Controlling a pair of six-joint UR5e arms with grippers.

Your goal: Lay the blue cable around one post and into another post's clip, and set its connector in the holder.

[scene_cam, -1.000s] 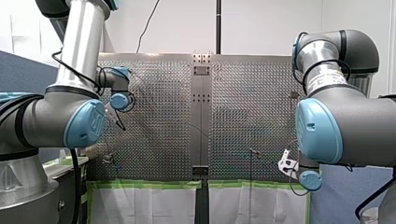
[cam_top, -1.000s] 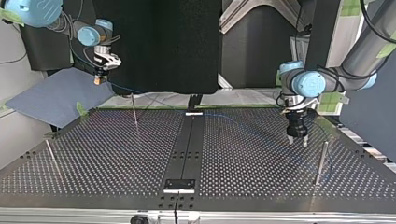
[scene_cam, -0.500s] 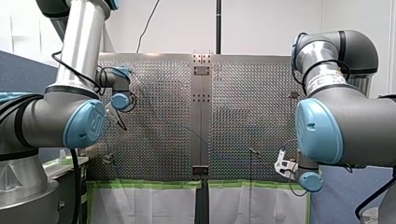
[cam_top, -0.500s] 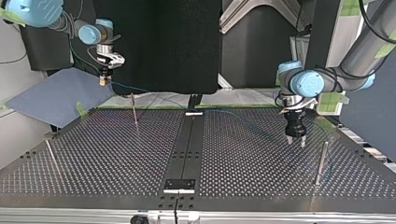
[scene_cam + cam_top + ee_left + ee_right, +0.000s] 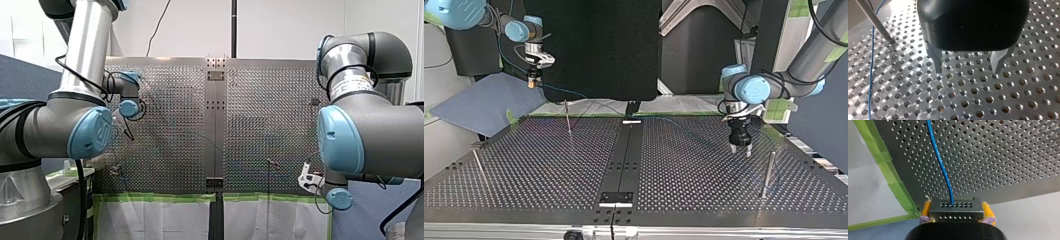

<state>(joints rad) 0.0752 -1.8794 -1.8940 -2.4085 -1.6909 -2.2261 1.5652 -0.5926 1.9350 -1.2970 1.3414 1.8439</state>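
R gripper pinches connector past the table, top view's far left, blue cable trailing; L gripper spread, empty beside post, so a tug could slip cable off w/ nothing pinning it.

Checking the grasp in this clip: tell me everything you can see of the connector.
The connector is a small dark rectangular block, metal or plastic by its look, with rows of small holes on two faces. It sits level between the yellow-padded fingers of my right gripper, clamped on both sides. The blue cable leaves the middle of its front face and runs out over the table. The block is held in the air, off the table.
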